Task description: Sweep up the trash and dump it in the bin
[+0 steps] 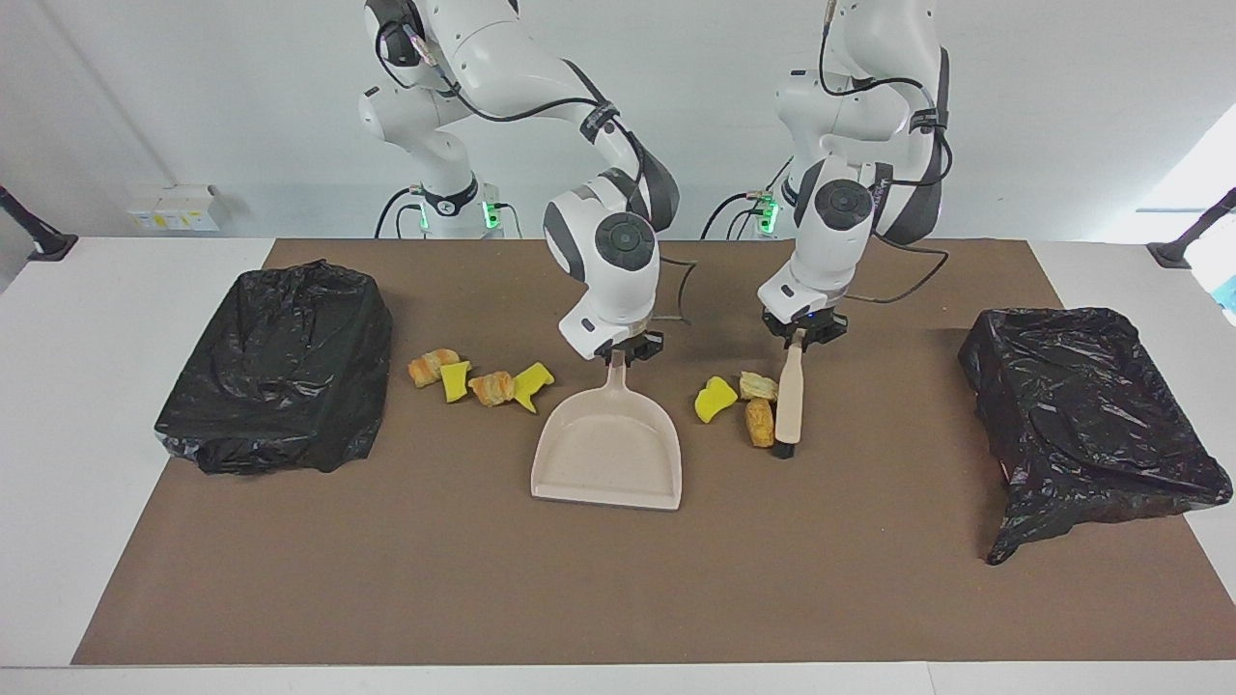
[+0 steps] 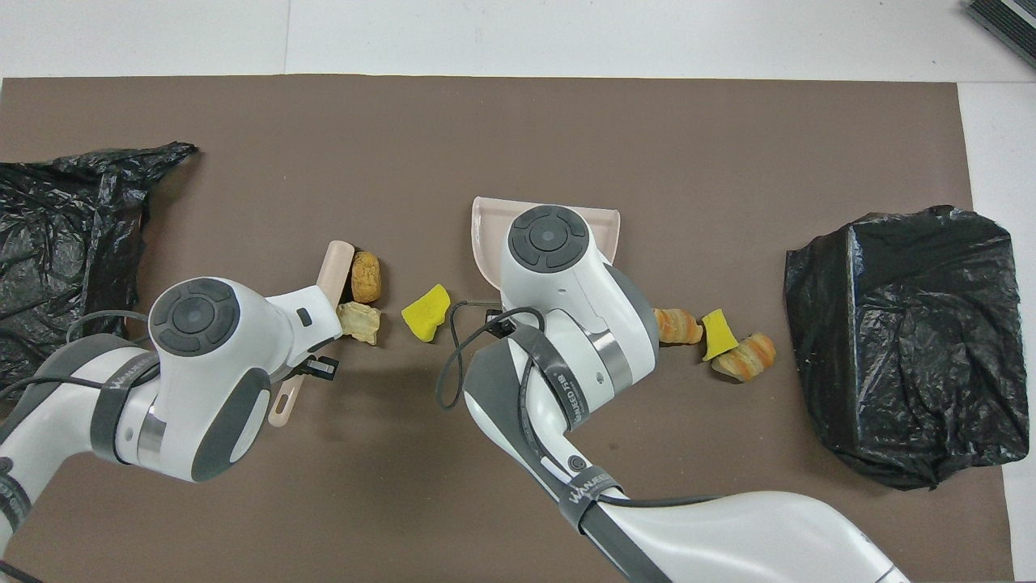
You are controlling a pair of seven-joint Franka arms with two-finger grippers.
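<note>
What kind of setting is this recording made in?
Probably a robotics lab test bench, not a home: two white arms are bolted at a white table covered by a brown mat, with staged scraps, a dustpan and bag-lined bins.

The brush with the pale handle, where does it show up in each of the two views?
Facing view: brush right of centre, beside the two bread chunks.
Overhead view: brush left of centre, its handle partly under the left arm.
Shared landmark: the beige dustpan, toward the right arm's end from the brush.
</note>
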